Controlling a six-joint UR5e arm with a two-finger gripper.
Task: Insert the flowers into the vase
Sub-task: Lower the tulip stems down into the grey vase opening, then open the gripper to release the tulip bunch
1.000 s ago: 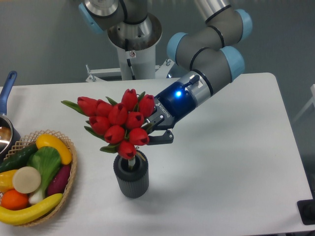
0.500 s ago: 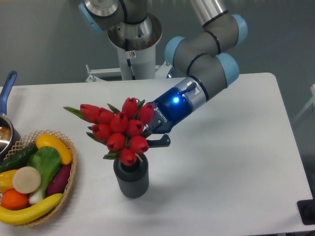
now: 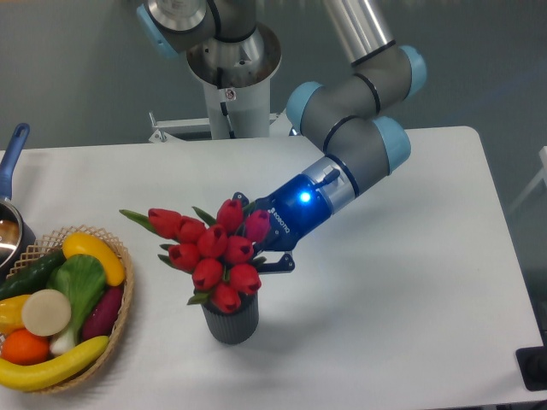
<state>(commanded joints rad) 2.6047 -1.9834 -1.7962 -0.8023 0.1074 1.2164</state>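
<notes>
the flowers [image 3: 214,252] sit low over the vase [image 3: 231,323], the lowest red buds touching its rim and covering its mouth, the bunch leaning left with a green leaf sticking out toward the basket. the end effector [image 3: 267,248] is behind the bunch at its right side; its fingers are mostly hidden by the buds, so i cannot tell whether it grips the stems or has let go. the vase stands upright on the white bench [image 3: 410,290], right of a wicker basket [image 3: 120,320] of toy fruit.
</notes>
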